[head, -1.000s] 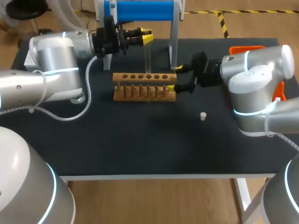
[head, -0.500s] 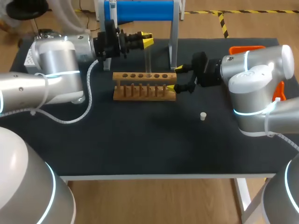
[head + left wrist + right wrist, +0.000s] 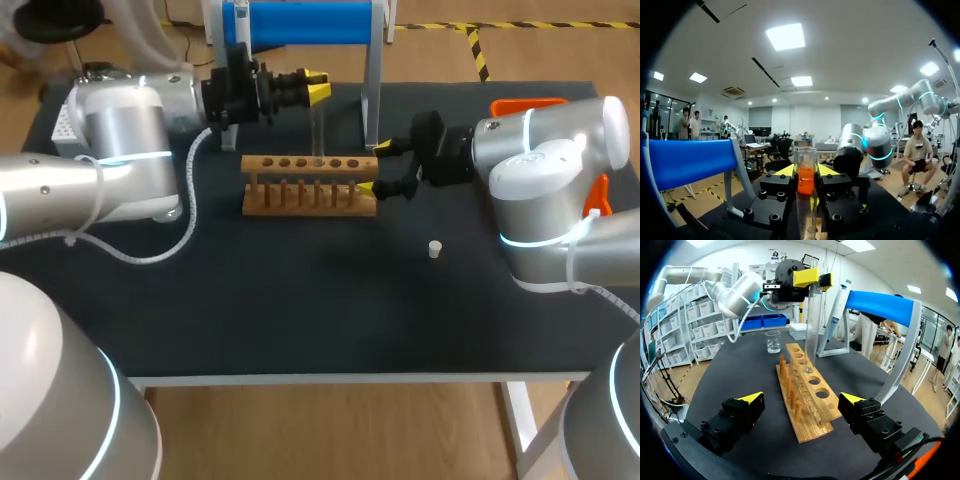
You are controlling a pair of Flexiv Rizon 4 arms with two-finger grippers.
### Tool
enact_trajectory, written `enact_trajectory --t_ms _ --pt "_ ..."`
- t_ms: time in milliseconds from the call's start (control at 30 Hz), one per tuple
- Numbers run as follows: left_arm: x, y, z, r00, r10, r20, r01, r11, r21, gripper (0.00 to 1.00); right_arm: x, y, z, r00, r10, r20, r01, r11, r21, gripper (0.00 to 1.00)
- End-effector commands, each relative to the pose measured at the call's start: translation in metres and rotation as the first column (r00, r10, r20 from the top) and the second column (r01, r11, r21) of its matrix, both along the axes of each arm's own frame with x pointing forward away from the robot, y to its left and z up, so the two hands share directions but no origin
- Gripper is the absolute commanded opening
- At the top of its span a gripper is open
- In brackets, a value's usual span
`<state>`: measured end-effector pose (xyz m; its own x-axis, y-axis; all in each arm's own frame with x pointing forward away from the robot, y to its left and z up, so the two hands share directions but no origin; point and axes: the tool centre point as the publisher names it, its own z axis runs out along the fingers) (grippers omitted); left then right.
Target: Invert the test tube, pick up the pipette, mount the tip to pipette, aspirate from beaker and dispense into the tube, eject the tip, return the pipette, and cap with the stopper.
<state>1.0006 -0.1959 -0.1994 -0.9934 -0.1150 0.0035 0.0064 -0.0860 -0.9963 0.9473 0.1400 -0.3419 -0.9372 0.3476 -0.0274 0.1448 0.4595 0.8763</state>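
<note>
Gripping test tube upright in left claw at a rack hole, right claw agape at rack's 3 o'clock; may jam or crack on rim if tilted.

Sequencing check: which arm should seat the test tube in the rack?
Left. The left gripper is shut on the test tube, which it holds upright with the lower end at a hole of the wooden rack. The right gripper is open, its fingers either side of the rack's end, holding nothing.
</note>
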Motion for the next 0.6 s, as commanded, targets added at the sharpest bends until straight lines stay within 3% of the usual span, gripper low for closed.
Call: enact_trajectory --t_ms 33,333,600 --pt "-0.005 -0.002 0.003 1.0 0.011 -0.001 -0.011 1.0 0.019 0.0 0.0 0.0 0.0 1.0 0.0 0.0 0.0 1.0 -0.001 1.0" --pt "-0.01 -0.008 -0.005 1.0 0.024 0.016 -0.024 0.999 0.024 0.0 0.0 0.0 0.0 1.0 0.0 0.0 0.0 1.0 -0.001 1.0" --pt "-0.008 -0.006 -0.01 0.996 0.04 0.076 -0.041 0.999 0.02 0.0 0.0 0.0 0.0 1.0 0.0 0.0 0.0 1.0 -0.001 1.0"
